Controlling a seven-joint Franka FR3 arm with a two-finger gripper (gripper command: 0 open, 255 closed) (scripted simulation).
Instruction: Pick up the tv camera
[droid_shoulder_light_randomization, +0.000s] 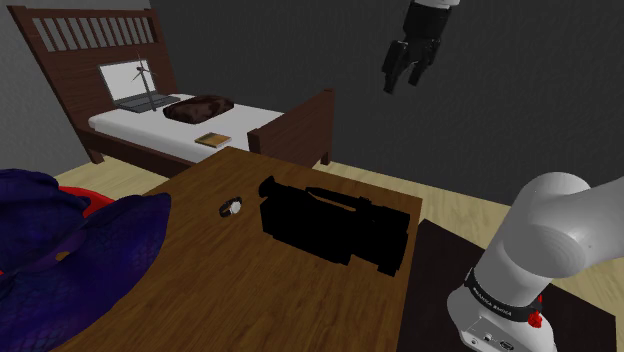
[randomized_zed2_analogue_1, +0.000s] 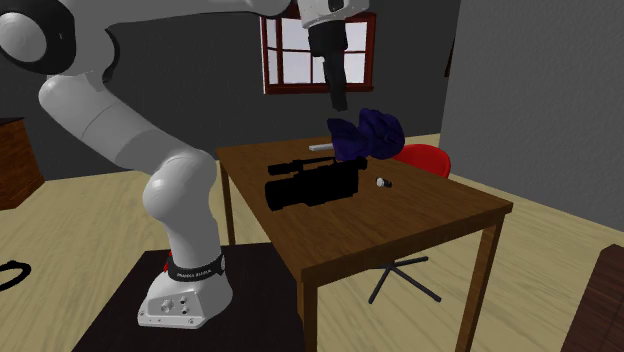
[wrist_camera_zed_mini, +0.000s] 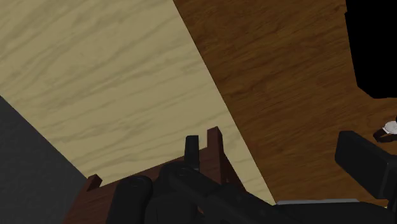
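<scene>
Here, the gripper (droid_shoulder_light_randomization: 401, 84) is held high above the table (droid_shoulder_light_randomization: 250, 300), fingers parted and empty, while the black tv camera (droid_shoulder_light_randomization: 330, 228) is laid well below, long axis across the shoulder view.

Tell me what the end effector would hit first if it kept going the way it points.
Most likely the bare table top near its edge, beside the tv camera; the end effector hangs high, so it might just miss onto the floor.
</scene>
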